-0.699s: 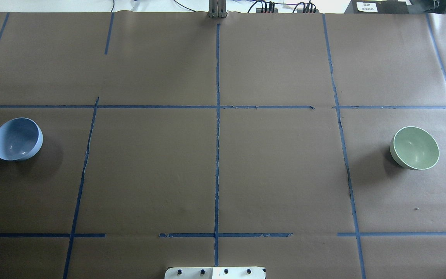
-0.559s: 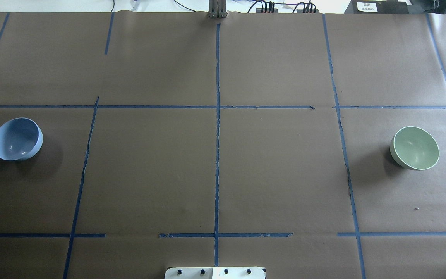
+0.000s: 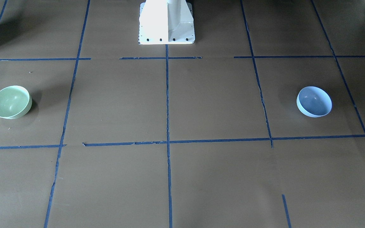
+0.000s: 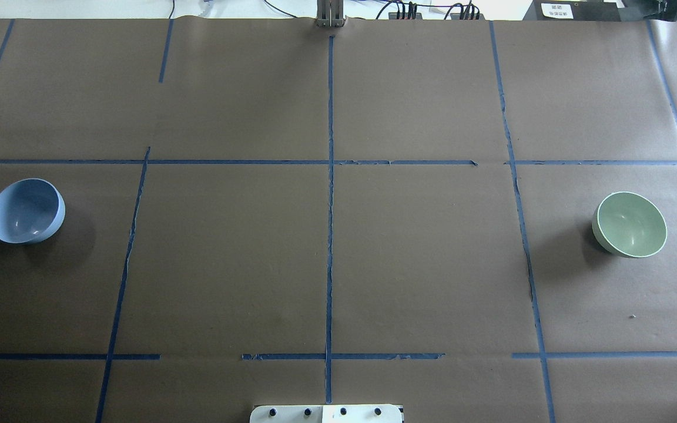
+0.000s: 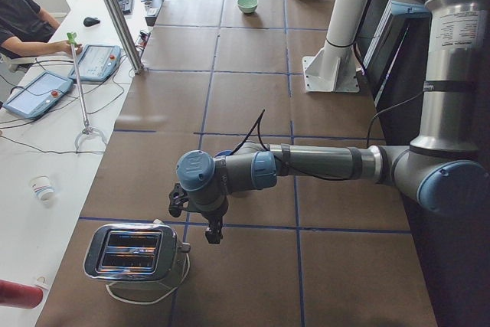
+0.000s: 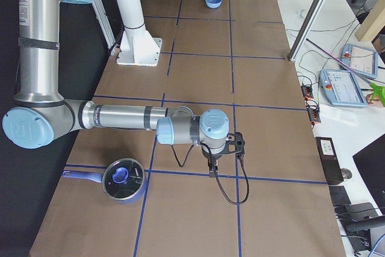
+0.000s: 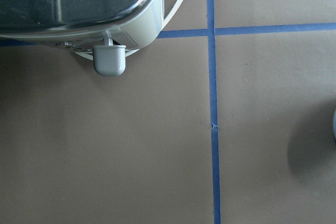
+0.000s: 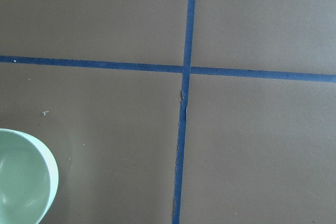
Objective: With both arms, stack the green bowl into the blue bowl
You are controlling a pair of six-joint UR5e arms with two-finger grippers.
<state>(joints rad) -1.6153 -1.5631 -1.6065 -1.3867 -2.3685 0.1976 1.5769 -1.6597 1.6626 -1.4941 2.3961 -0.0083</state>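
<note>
The pale green bowl [image 4: 630, 224] stands upright at the table's right side in the overhead view, and at the left in the front view [image 3: 11, 102]. The light blue bowl [image 4: 26, 211] stands at the far left, on the right in the front view [image 3: 314, 101]. Neither arm shows in those two views. My left gripper [image 5: 195, 216] hangs over the table end by the toaster. My right gripper [image 6: 225, 156] hangs over the opposite end. Both are open. The right wrist view shows the green bowl's rim [image 8: 21, 177] at lower left.
A chrome toaster [image 5: 134, 254] with its cord stands close under my left gripper, also in the left wrist view [image 7: 79, 3]. A blue lidded pot [image 6: 123, 180] sits near my right arm. The white pedestal [image 3: 166, 22] stands at the middle of the table's long edge. Operators' desks flank the far edge.
</note>
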